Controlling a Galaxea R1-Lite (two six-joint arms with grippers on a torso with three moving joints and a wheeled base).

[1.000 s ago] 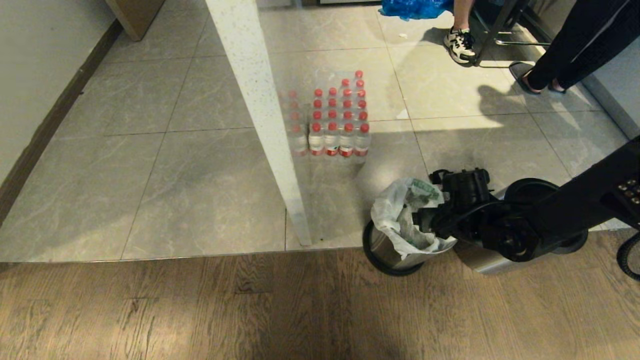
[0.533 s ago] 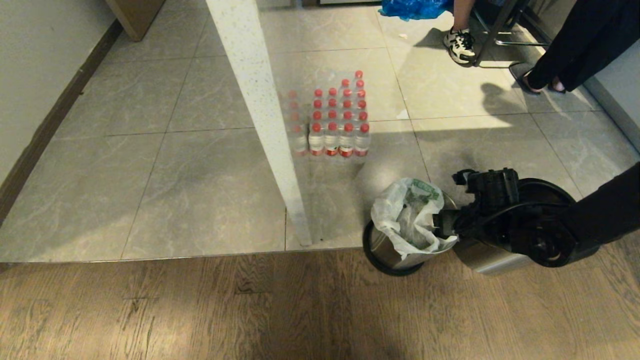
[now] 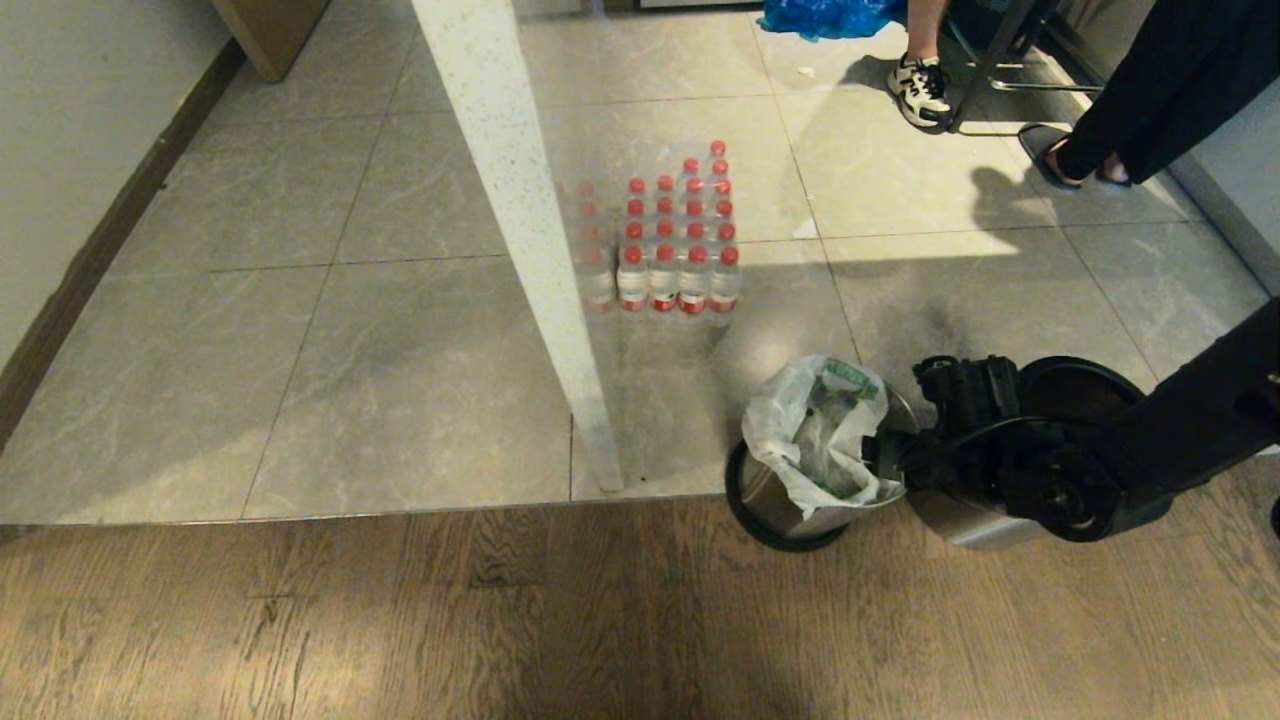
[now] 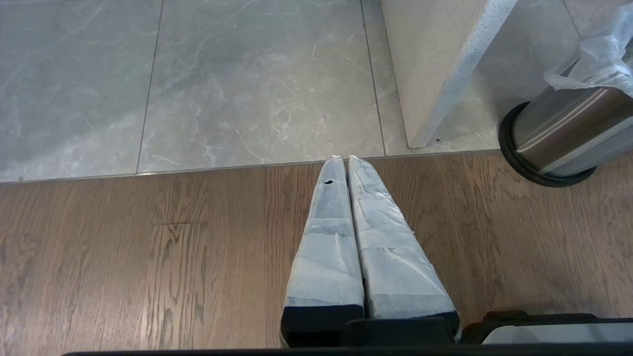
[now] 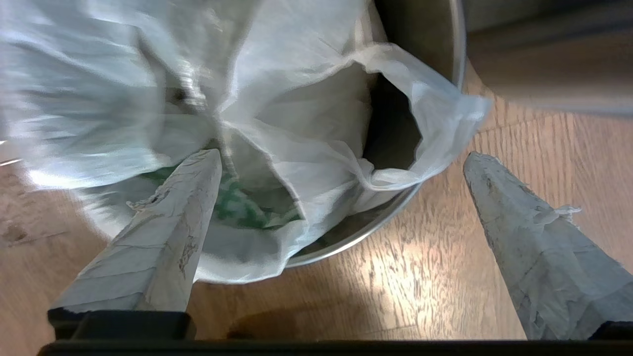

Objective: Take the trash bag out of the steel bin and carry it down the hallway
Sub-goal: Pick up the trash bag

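Observation:
The trash bag [image 3: 815, 430], thin white plastic with green print, lines the small steel bin [image 3: 775, 500] where tiles meet wood floor. My right gripper [image 3: 888, 458] sits at the bag's right edge. In the right wrist view this gripper [image 5: 342, 154] is open wide: one fingertip [image 5: 198, 178] lies over the bag [image 5: 296, 113], the other is above the wood floor outside the bin rim [image 5: 356, 232]. Nothing is gripped. My left gripper [image 4: 342, 159] hangs shut and empty over the wood floor, with the bin [image 4: 564, 133] off to its side.
A white speckled partition [image 3: 520, 230] stands just left of the bin. A pack of red-capped water bottles [image 3: 665, 240] sits behind it on the grey tiles. A larger steel bin [image 3: 960, 520] lies under my right arm. Two people's legs [image 3: 1130, 110] and a blue bag [image 3: 820, 15] are far back.
My right gripper has drawn back to the right, from above the bag's mouth to its right edge, and the wrist has rolled. The bag and bin have not moved.

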